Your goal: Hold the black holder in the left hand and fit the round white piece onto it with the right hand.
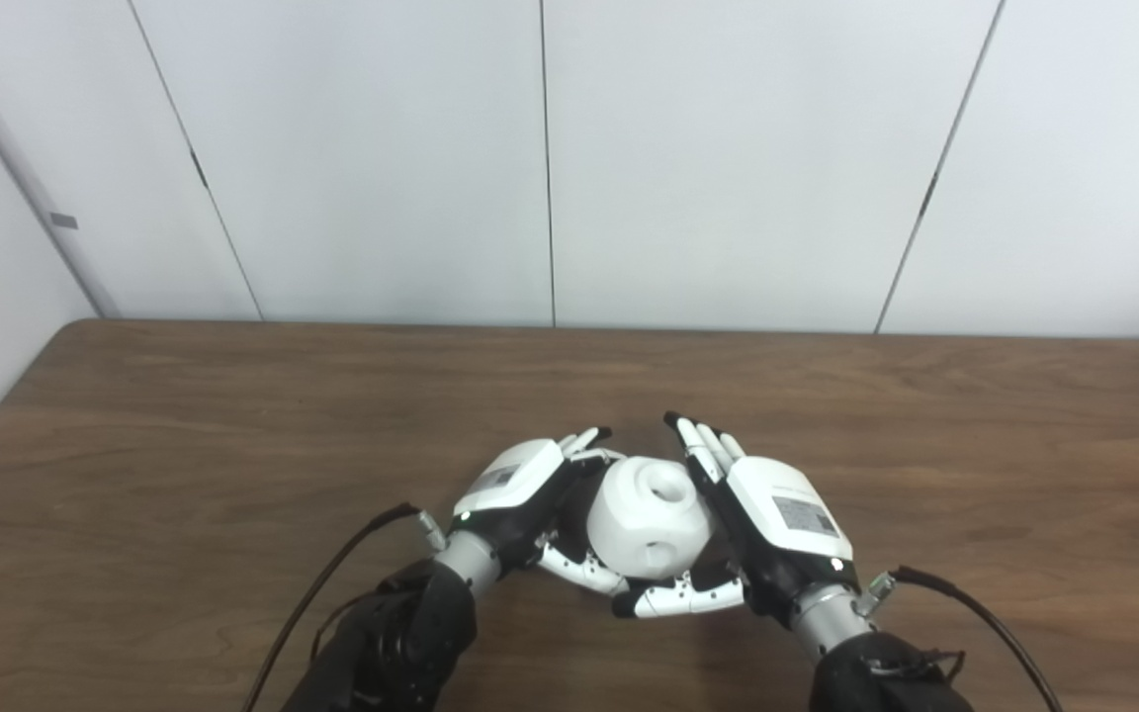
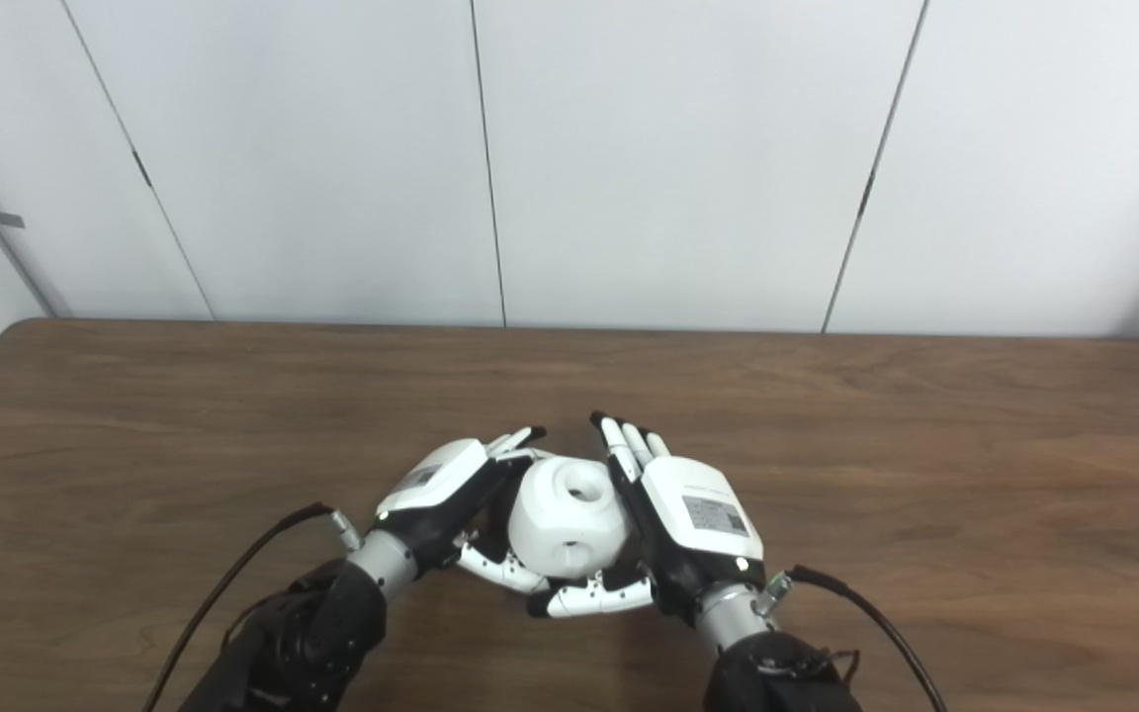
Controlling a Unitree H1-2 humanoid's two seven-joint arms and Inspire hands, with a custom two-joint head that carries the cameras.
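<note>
A: Wood-grain brown worktop, with white wall panels behind its far edge. Where is the work located?

B: Near the front edge, about midway between the left and right edges. Both hands meet there around the round white piece.

A: Describe the white piece.

B: A rounded white body with a circular recess on its upper face, and a small dark hole on the side that faces the camera. It sits between the two palms.

A: State of the left hand?

B: It is pressed against the left side of the white piece. Its fingers curl round the far side and its thumb runs beneath the near side. Something dark shows between its palm and the white piece. Whether that is the black holder or the hand's own dark palm cannot be told from either view.

A: Then is the left hand gripping anything?

B: It is closed against the white piece; what else it may hold is hidden.

A: State of the right hand?

B: It lies flat against the right side of the white piece. Its fingers are held straight and together, pointing toward the far edge. Its thumb reaches under the piece, toward the left thumb. The piece is held between both hands.

A: Cabling?

B: A dark cable leaves the left wrist, and another leaves the right wrist. Both run toward the front edge.
</note>
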